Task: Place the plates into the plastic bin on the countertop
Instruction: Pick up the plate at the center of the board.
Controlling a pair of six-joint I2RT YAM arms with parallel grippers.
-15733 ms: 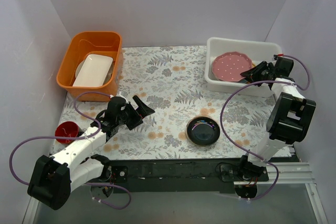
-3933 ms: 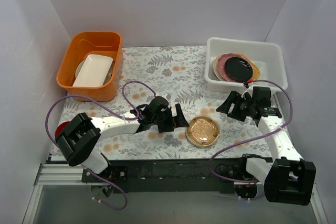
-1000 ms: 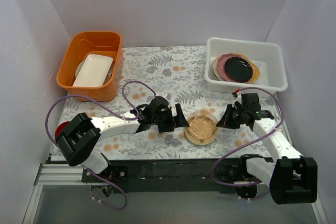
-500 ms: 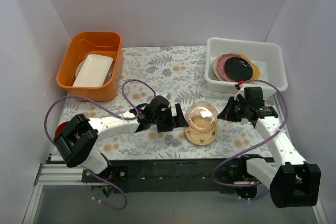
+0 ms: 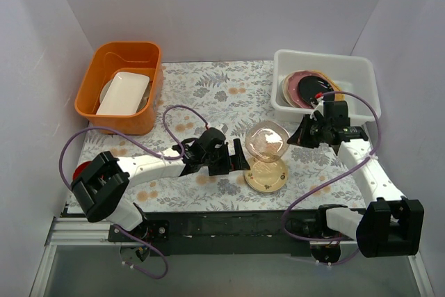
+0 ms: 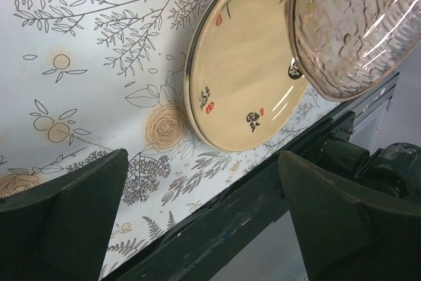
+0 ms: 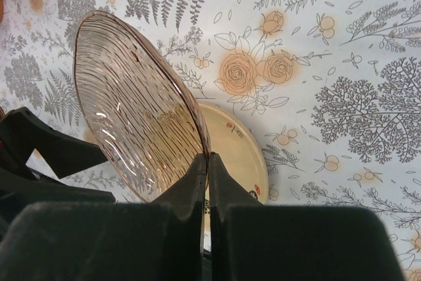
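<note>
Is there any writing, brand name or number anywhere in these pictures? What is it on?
No text can be read anywhere.
Cream plate: small red and black marks, too small to tell whether they are signs or just decoration.
Glass plate, bin, orange tub: no writing visible.

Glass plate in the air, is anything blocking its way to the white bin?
Nothing visible blocks it. The right gripper pinches the glass plate above the countertop, and only the plastic bin's near wall lies ahead; the bin's right half is bare.
</note>
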